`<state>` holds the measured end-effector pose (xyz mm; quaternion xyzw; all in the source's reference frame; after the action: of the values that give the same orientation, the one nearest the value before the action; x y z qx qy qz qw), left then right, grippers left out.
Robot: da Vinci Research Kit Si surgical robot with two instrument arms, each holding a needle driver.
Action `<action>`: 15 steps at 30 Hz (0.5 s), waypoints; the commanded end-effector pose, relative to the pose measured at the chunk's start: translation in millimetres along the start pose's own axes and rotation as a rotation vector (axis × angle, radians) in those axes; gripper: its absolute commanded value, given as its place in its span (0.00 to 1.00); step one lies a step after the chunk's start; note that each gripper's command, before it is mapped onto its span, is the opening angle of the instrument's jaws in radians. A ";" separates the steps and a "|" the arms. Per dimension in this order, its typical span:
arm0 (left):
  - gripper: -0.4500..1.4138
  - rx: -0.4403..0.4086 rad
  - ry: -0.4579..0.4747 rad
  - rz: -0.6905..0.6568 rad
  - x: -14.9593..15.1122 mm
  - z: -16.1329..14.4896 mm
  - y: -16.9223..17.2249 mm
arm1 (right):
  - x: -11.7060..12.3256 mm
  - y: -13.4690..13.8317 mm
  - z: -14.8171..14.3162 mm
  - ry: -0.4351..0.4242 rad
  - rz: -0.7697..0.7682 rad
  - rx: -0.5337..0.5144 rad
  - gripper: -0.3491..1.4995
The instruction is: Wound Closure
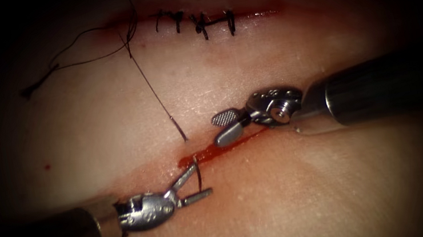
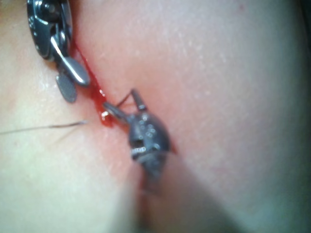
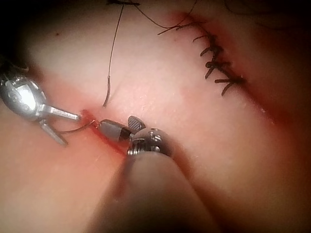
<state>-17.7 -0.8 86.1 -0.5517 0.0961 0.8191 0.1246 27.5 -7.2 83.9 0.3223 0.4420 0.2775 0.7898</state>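
The tissue (image 1: pixel 294 191) has an open cut (image 1: pixel 228 144) wet with red fluid. At the cut's left end a thin curved needle (image 1: pixel 199 177) stands out of the tissue, its arc rising between the open jaws of my left tool (image 1: pixel 203 179); neither jaw touches it. The same arc (image 3: pixel 77 130) spans the left tool's jaws (image 3: pixel 72 130) in the right wrist view. My right tool (image 1: pixel 216 130) hovers open over the middle of the cut and holds nothing. Dark thread (image 1: pixel 155 93) runs down from the back and meets the tissue just behind the cut's left end.
A second cut at the back is closed with several dark stitches (image 1: pixel 197 22). Loose thread (image 1: pixel 73 58) loops over the tissue to their left, ending in a frayed tail. The right tool's shaft (image 1: pixel 380 86) lies across the tissue's right part.
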 end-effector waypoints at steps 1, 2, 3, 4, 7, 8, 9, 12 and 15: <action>0.49 -0.001 0.001 -0.002 -0.6 0.8 0.6 | -0.6 -0.1 1.3 -0.001 0.000 0.007 0.80; 0.49 0.000 0.000 -0.001 -0.7 1.0 0.6 | -0.6 -0.1 1.4 -0.002 -0.001 0.009 0.80; 0.49 0.001 0.000 -0.001 -0.7 1.1 0.6 | -0.6 -0.1 1.5 -0.002 -0.001 0.008 0.80; 0.48 0.002 -0.001 -0.001 -0.7 1.2 0.6 | -0.6 -0.1 1.6 -0.001 -0.001 0.008 0.80; 0.46 0.002 -0.001 0.003 -0.4 1.6 0.8 | -0.6 -0.1 1.7 -0.002 -0.001 0.010 0.80; 0.46 0.001 0.000 0.003 -0.3 1.7 0.8 | -0.6 -0.1 1.7 -0.002 -0.001 0.010 0.80; 0.45 0.000 0.001 0.008 -0.2 1.8 0.9 | -0.6 -0.1 1.7 -0.002 -0.001 0.010 0.80; 0.44 -0.003 0.003 0.007 0.1 2.1 1.0 | -0.7 0.0 1.5 0.001 -0.001 0.012 0.79; 0.37 -0.004 0.004 0.007 0.1 1.9 1.0 | -0.8 0.0 1.4 0.000 -0.002 0.015 0.79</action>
<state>-19.0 -0.8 86.2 -0.5525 0.0976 0.8191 0.1197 27.8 -7.7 84.3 0.3265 0.4441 0.2737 0.7882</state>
